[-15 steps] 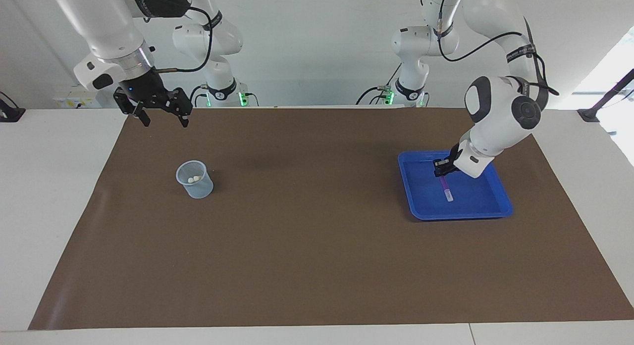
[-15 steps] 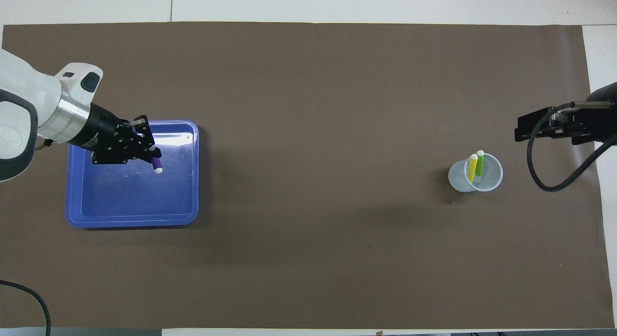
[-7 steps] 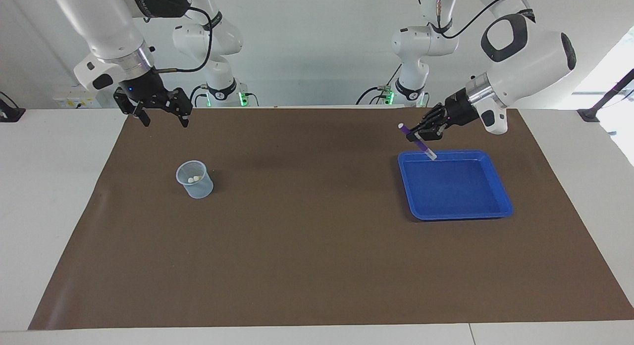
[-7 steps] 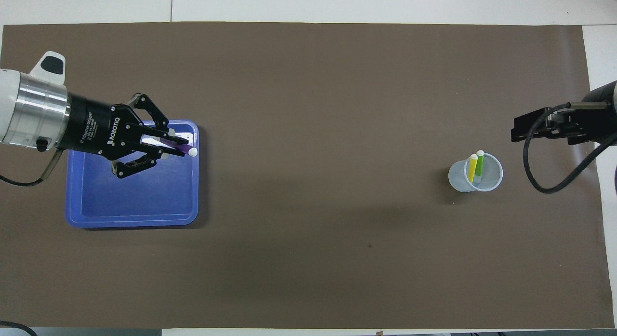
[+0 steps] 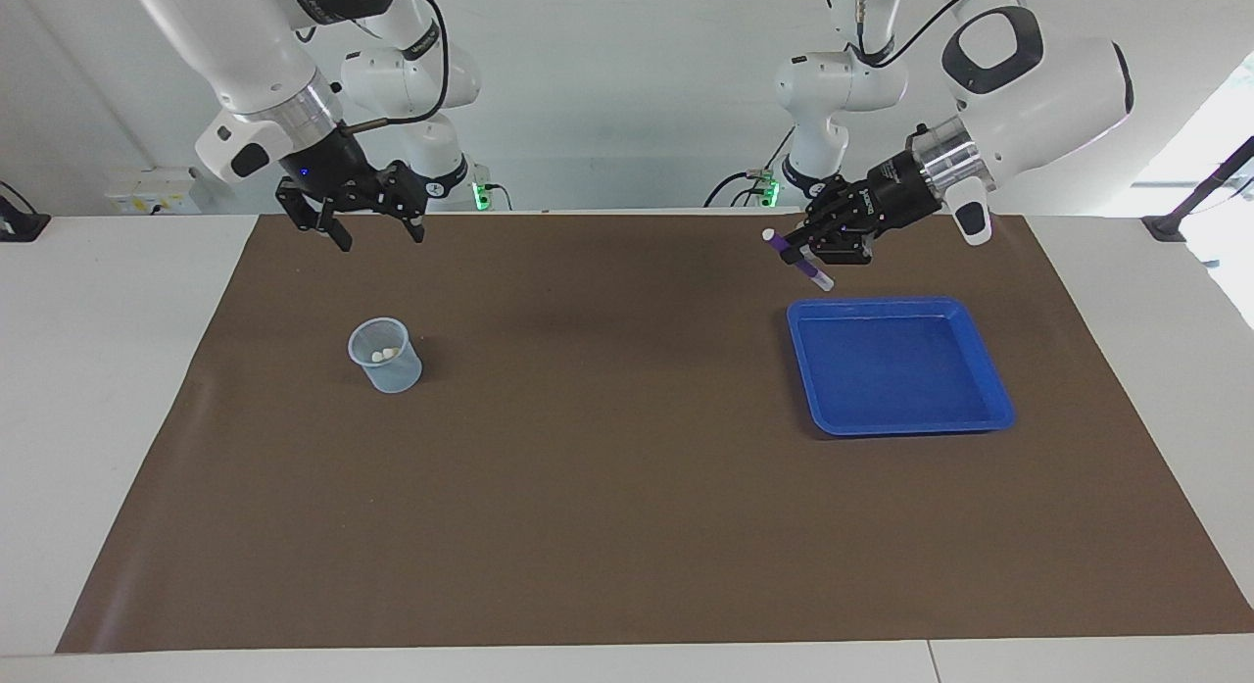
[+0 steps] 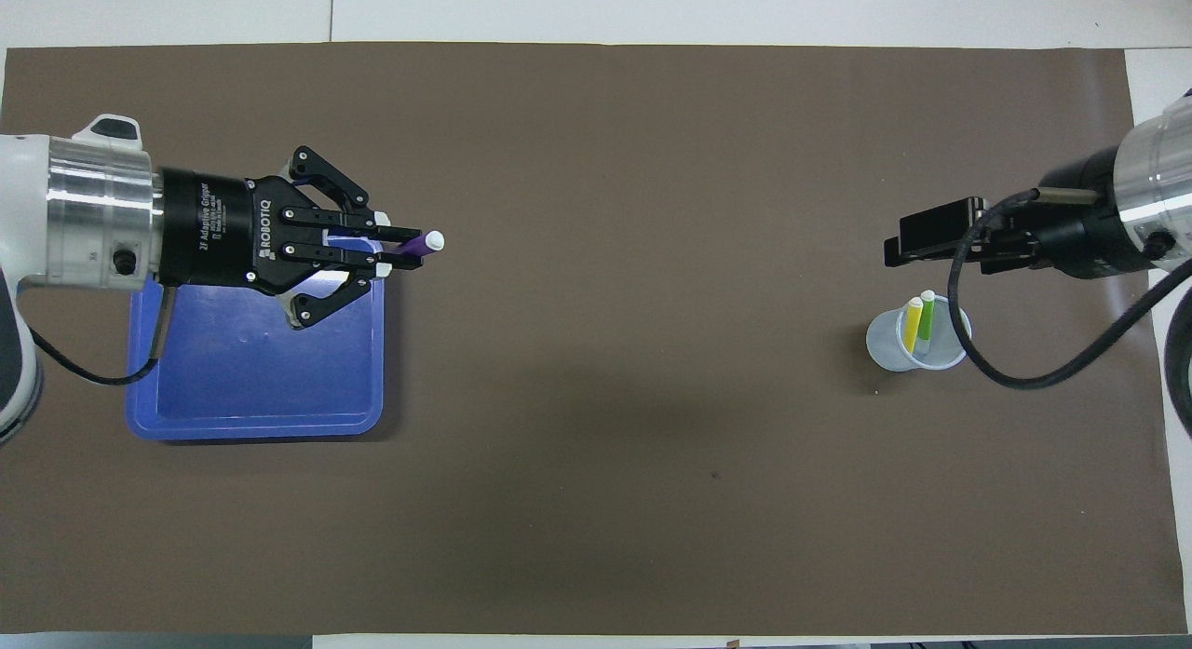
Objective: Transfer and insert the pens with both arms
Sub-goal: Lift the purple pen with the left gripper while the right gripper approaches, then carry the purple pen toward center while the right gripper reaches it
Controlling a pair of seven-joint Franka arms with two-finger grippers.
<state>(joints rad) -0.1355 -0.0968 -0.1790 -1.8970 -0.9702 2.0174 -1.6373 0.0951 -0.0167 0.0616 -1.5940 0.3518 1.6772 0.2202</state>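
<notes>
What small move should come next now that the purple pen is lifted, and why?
Probably carry the left pincer, shut on the purple pen, toward mid-table for a handover. It is up in the air at the corner of the blue tray, while the cup with the yellow pen and green pen stands at the right arm's end, under the open right pincer.

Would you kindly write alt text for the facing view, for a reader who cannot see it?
The left gripper holds the purple pen in the air beside the empty blue tray. The right gripper hangs open above the mat, and the clear cup holds two pens.
</notes>
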